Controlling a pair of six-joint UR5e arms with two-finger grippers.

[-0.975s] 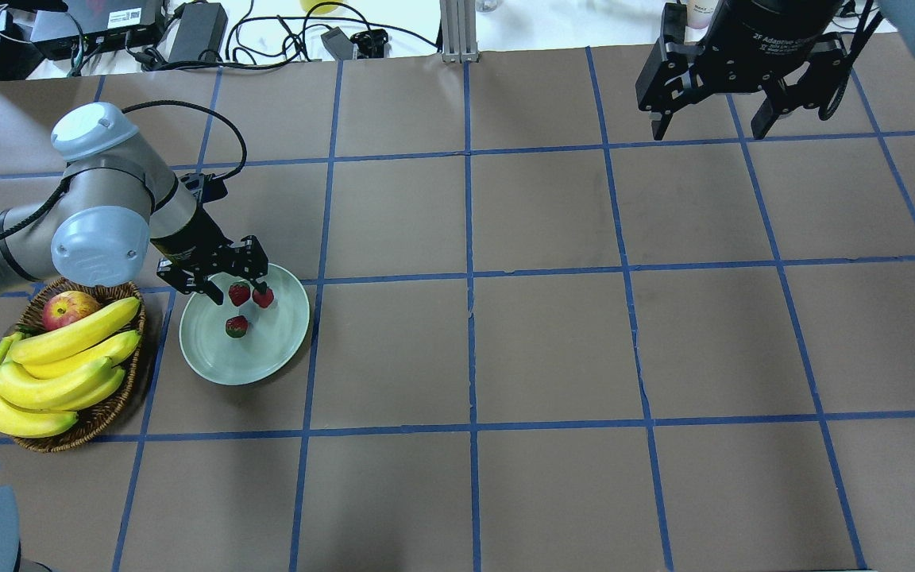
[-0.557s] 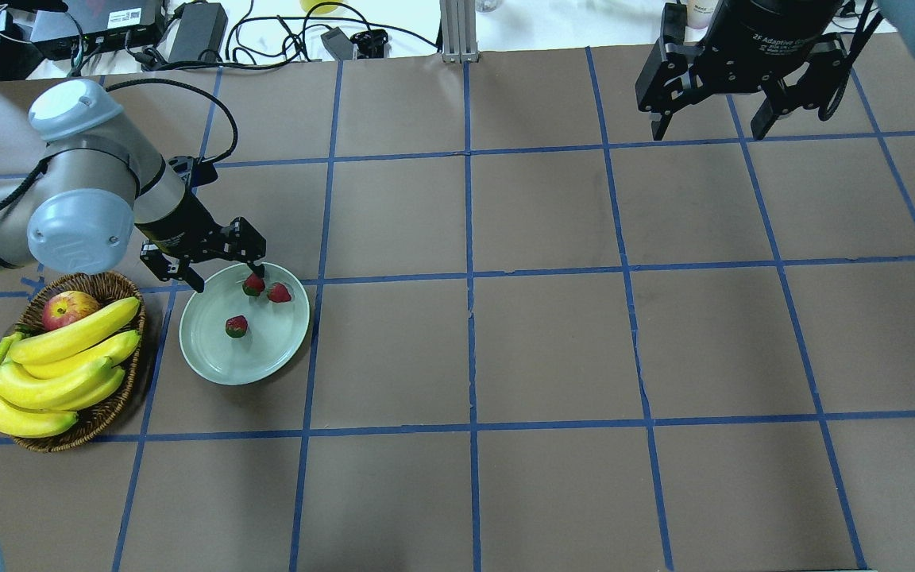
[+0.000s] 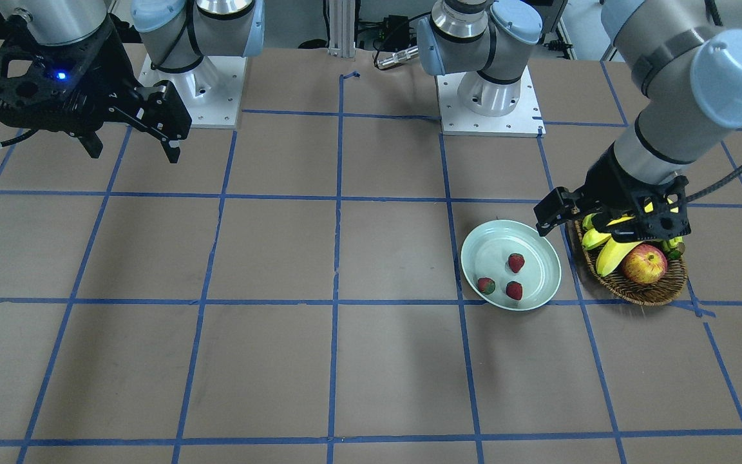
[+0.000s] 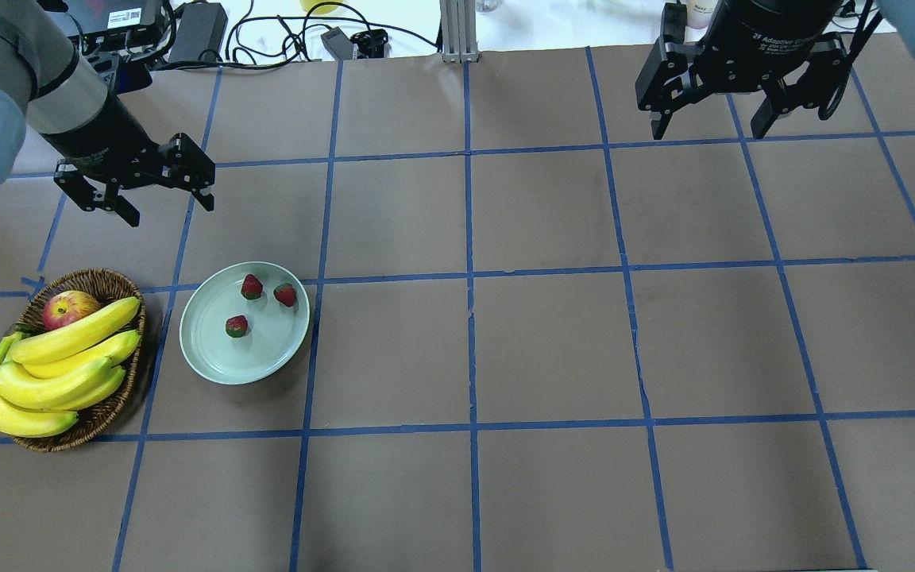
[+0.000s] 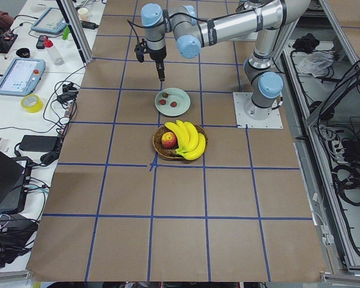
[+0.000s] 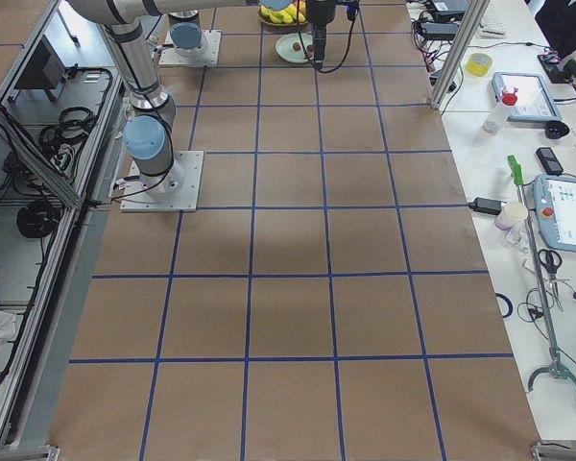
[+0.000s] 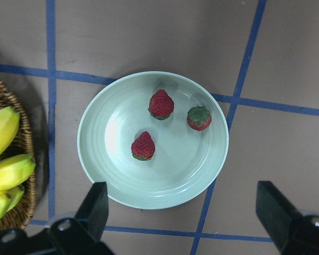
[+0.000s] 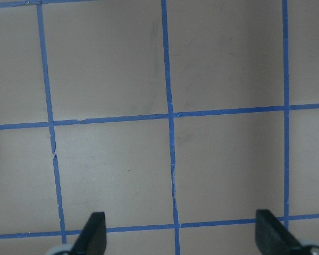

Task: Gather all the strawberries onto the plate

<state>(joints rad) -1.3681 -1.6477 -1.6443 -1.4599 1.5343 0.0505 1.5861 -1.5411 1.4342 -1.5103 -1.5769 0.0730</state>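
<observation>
The pale mint-green plate [image 4: 211, 357] lies on the table's left part, and three strawberries lie in it [image 4: 251, 286] [image 4: 285, 295] [image 4: 237, 326]. My left gripper [image 4: 171, 210] is open and empty, raised above the table behind and to the left of the plate. The left wrist view looks straight down on the plate [image 7: 101, 175] and the three strawberries [image 7: 161, 104] [image 7: 199, 118] [image 7: 143, 146], with the fingers [image 7: 95, 204] wide apart. My right gripper [image 4: 708, 133] is open and empty, high over the far right. The front view shows the plate [image 3: 474, 258] too.
A brown wicker basket [image 4: 100, 413] with bananas [image 4: 60, 365] and a red-yellow apple [image 4: 68, 308] stands just left of the plate. Cables and power bricks [image 4: 195, 32] lie beyond the table's far edge. Blue tape lines grid the brown table.
My left gripper has left the plate, rising and moving back and to the left with its fingers open. Two of the strawberries shifted slightly in the plate. The right arm has not moved.
</observation>
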